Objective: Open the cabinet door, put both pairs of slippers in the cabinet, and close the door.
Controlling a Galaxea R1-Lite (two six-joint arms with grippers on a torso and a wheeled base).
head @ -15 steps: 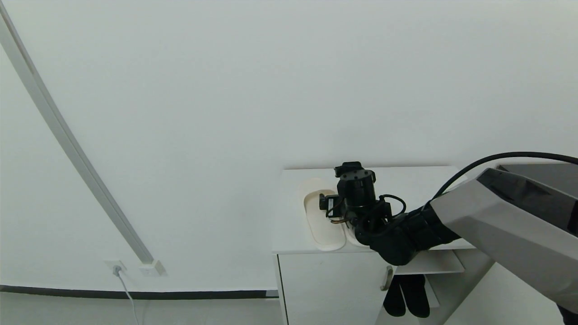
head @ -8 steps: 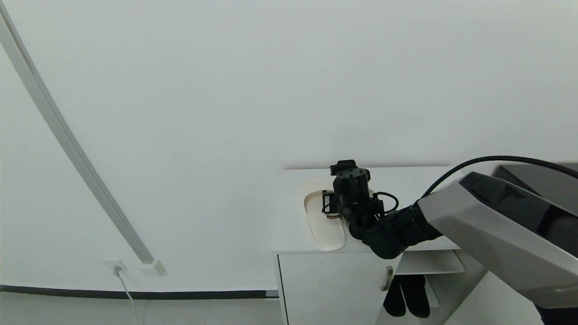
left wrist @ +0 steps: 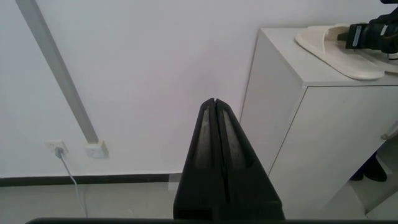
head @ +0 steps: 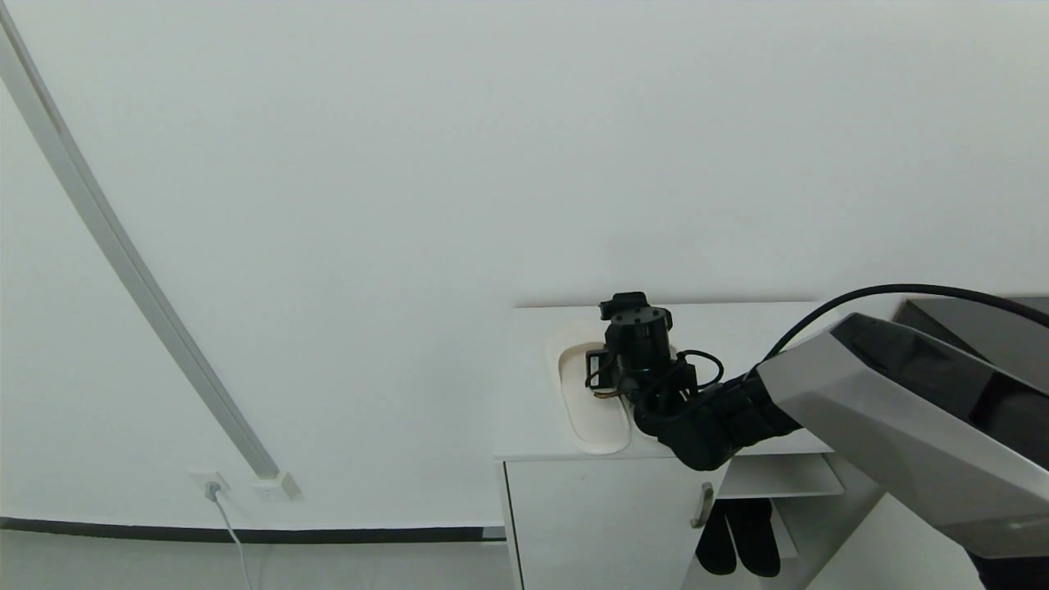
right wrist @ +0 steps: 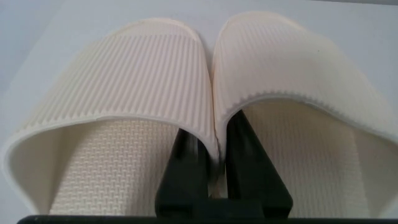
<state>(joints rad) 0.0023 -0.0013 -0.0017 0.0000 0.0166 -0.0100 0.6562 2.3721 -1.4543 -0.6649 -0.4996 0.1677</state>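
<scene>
Fingers of the right gripper, black and wedge-shaped, reach into the cream slippers, one finger in each shoe. The jaws are drawn in on the two inner strap edges, which meet between them, so the pair is pinched together. The slippers look like soft moulded foam: broad rounded uppers with fine ribs running toe to opening, a thin raised lip along each opening, and a small waffle pattern on the footbeds. They lie side by side, touching, on the cabinet top, toes toward the wall.

The left gripper hangs well to the side of the cabinet, above the floor, its two long smooth black fingers pressed flat together with nothing between them.

The cabinet is a plain white box with square edges and a flat matt surface. Its left door is shut and carries a slim curved metal handle. To the right of that the inside is open to view, with a thin white shelf. Below the shelf lie the black slippers, dark, rounded and close together.

Behind stands a smooth white wall. A pale flat conduit slants down it to a small junction box, and beside that is a socket with a thin white cable hanging from it.
</scene>
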